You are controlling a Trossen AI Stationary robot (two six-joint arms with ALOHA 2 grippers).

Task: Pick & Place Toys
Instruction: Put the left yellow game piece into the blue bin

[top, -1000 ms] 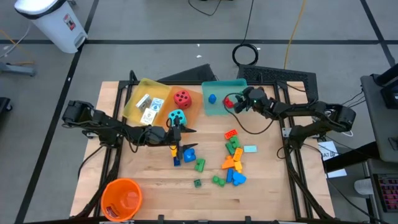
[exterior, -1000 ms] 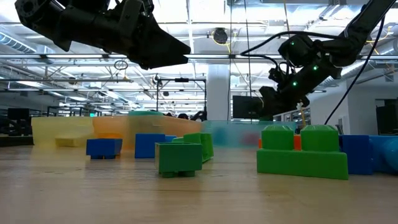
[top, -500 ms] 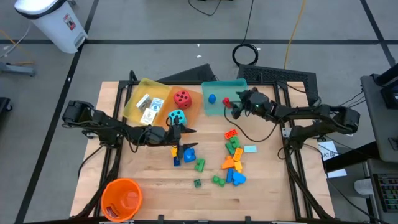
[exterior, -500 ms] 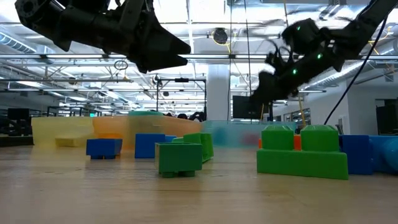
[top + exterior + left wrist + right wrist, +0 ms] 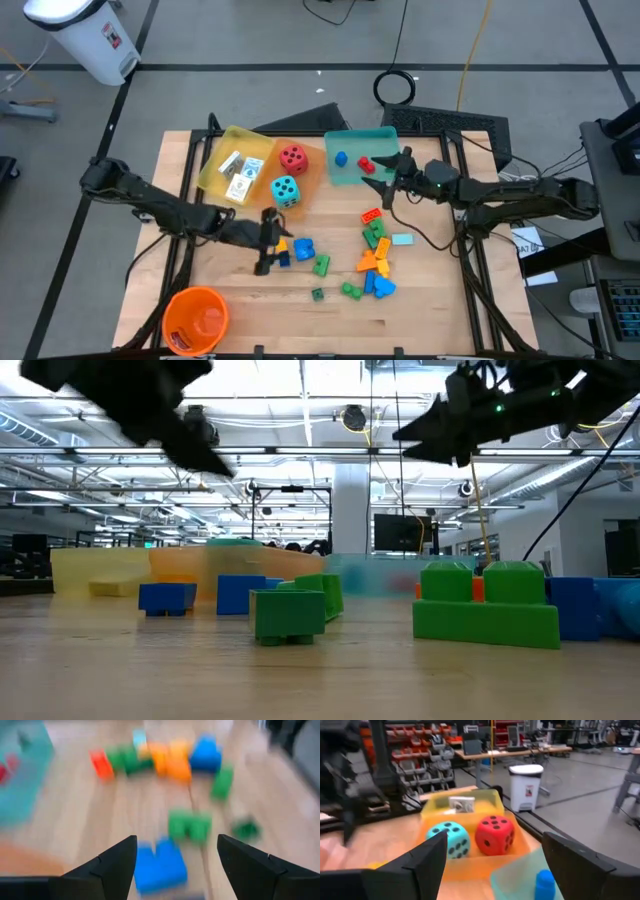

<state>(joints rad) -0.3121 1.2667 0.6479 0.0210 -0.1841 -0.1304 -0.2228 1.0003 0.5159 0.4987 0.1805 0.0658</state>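
Left hand (image 5: 268, 243) empty, fingers apart, low over the wooden worktop (image 5: 240, 300). Just ahead of its fingertips: a blue plastic brick (image 5: 159, 866), then a green plastic brick (image 5: 190, 825); the mixed pile of orange, green and blue bricks (image 5: 375, 262) lies farther out.

Right hand (image 5: 400, 166) empty, fingers spread, hanging beside the translucent teal tray (image 5: 352, 137). A small red brick (image 5: 365, 164) and a small blue brick (image 5: 341, 158) lie in that tray, just in front of it.

Risks, as I judge them:
- The left wrist view is smeared, so that arm is moving fast. Coming in low, a fingertip could knock the blue brick instead of straddling it and push it into the green one.
- Right hand pulling off close to the tray wall could catch it and shift the tray.

Against a second ago:
- The cyan die (image 5: 285, 190) still sits in the translucent orange tray (image 5: 306, 172) beside the red die (image 5: 293, 156).
- The right hand was gripping the red brick above the teal tray; the brick is now released.
- Left hand has swung down towards the loose bricks.
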